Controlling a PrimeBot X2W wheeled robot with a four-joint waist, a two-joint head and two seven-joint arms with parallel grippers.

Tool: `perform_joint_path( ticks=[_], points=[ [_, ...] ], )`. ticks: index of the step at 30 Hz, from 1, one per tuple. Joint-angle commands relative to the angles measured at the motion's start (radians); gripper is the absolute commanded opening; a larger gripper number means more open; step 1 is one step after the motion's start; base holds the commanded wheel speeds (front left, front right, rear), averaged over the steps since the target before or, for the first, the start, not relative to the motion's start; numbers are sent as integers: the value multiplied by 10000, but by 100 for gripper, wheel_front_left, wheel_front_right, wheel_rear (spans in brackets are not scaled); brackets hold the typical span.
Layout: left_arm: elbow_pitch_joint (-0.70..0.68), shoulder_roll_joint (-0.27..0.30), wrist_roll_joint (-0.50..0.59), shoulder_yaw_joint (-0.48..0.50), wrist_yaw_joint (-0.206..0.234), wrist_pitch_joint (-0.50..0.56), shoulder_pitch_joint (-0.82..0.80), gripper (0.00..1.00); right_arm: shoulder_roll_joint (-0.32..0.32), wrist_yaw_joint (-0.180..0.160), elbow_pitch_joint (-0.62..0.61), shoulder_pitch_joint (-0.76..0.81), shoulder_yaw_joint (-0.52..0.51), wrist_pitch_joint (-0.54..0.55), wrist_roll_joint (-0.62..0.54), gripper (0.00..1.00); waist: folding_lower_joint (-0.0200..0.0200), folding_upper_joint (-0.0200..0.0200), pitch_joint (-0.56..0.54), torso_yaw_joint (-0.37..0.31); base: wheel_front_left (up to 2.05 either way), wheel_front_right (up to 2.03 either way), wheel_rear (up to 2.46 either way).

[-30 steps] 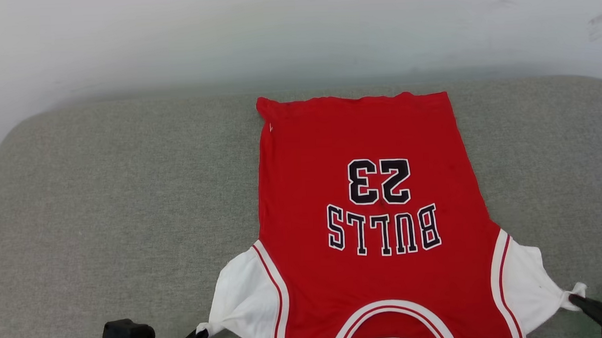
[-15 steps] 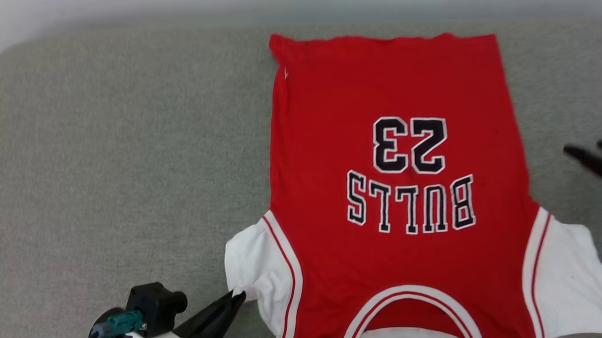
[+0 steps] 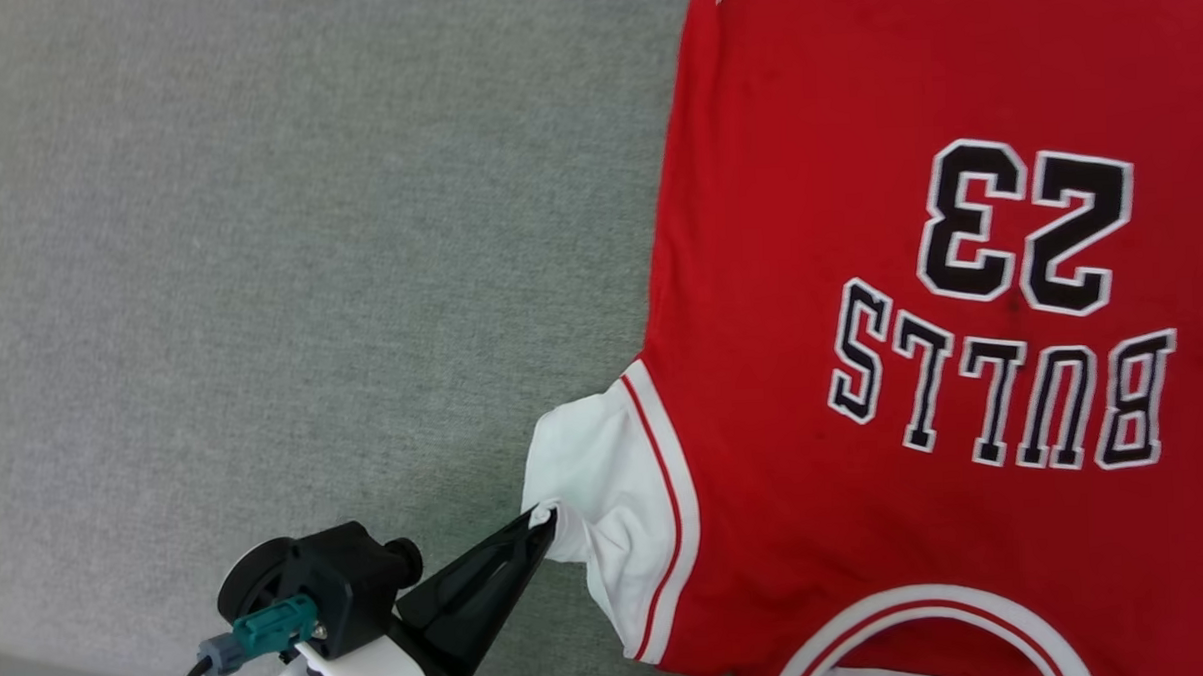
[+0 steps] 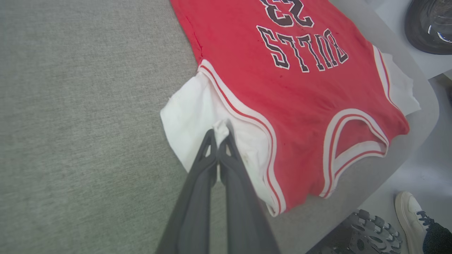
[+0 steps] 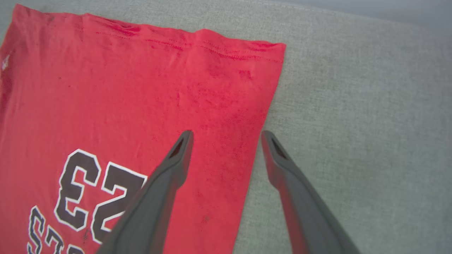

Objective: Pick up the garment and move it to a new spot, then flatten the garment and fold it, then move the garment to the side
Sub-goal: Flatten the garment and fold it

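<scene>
1. The grey cushion lies under everything, with bare fabric to the left.
2. The shirt lies flat on the cushion's right part, lettering up, collar at the near edge and hem at the far end.
3. My right gripper stands wide open with nothing in it, above the shirt's far right side edge. One finger is over red cloth, the other over grey — I cannot tell whether it touches.
4. My left gripper is closed tight on a pinch of the white left sleeve, at the shirt's near left corner.
5. A person's pale shoe rests on the floor past the cushion's edge.
</scene>
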Motion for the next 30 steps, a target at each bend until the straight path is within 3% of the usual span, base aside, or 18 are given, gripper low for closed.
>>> perform_joint_path(
  ticks=[1, 12, 20, 21, 22, 30],
  points=[
    [-48, -118, 105, -70, -63, -62, -157, 0, -43, -8, 233, -497, -6, 146, -393, 100, -3, 0, 695, 630, 0, 0, 0],
    [27, -411, 257, -138, -208, -240, -573, 0, -109, -8, 1812, -2245, -282, 301, -2047, 100, -3, 0, 1396, 1258, 0, 0, 0],
    [144, -518, 203, -139, -228, -384, -659, 0, 91, -6, 2590, -1772, -26, 405, -2261, 100, -3, 0, 1480, 1393, 0, 0, 0],
    [150, -511, 194, -132, -215, -384, -647, 0, 74, -6, 2632, -1612, 57, 480, -2224, 45, -3, 0, 1466, 1396, 0, 0, 0],
    [153, -501, 180, -121, -195, -389, -634, 0, 51, -6, 2632, -1468, 164, 550, -2179, 0, -3, 0, 1456, 1396, 0, 0, 0],
    [194, -460, 169, -75, -171, -402, -691, 0, -272, -8, 2571, -1133, 327, 301, -1997, 0, -3, 0, 1200, 1271, 0, 0, 0]
  ],
)
